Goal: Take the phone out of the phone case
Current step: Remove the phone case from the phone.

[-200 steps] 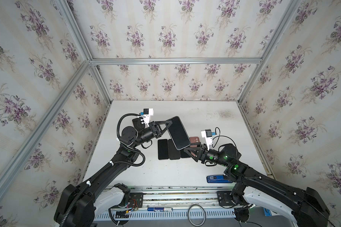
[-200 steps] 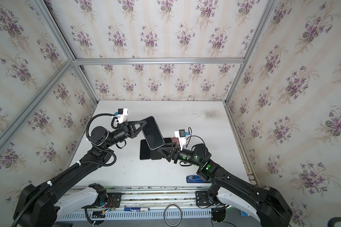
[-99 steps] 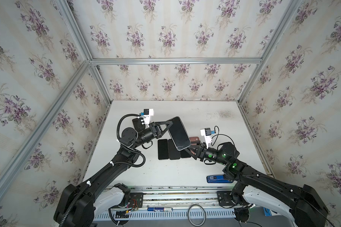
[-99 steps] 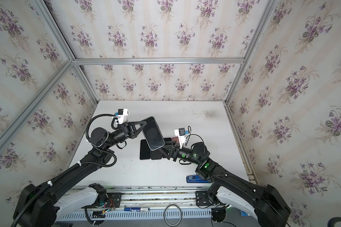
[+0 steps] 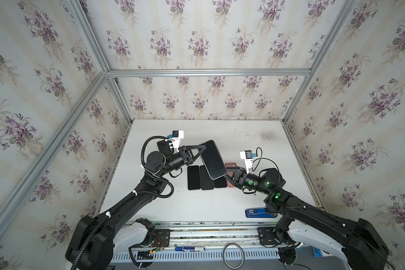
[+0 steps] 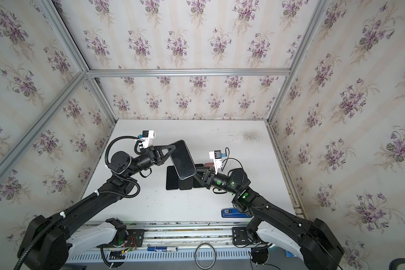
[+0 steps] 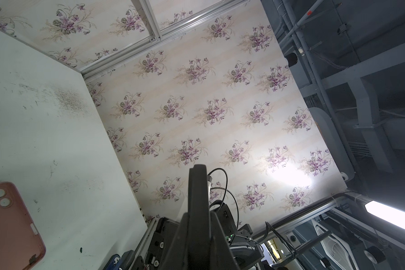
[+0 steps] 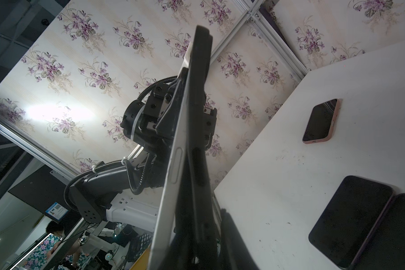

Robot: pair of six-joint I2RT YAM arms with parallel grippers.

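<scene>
Dark-screened phone (image 5: 213,160) hangs tilted in mid-air, screen facing up.

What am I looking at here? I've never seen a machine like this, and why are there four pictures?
These are two robot arms mounted at the front of a white table, each ending in two fingers for pinching. Two pictures come from two cameras overhead, showing the whole scene; the other two come from small cameras on the arms' wrists, hence the odd angles. The left arm's fingers pinch a dark phone and hold it in the air. The right arm's fingers are at its nearer end; whether they grip it I cannot tell. On the table lie three dark phones side by side, a pink case, a phone in a pink case and a small blue object. The job is to pull a phone out of its case.
</scene>
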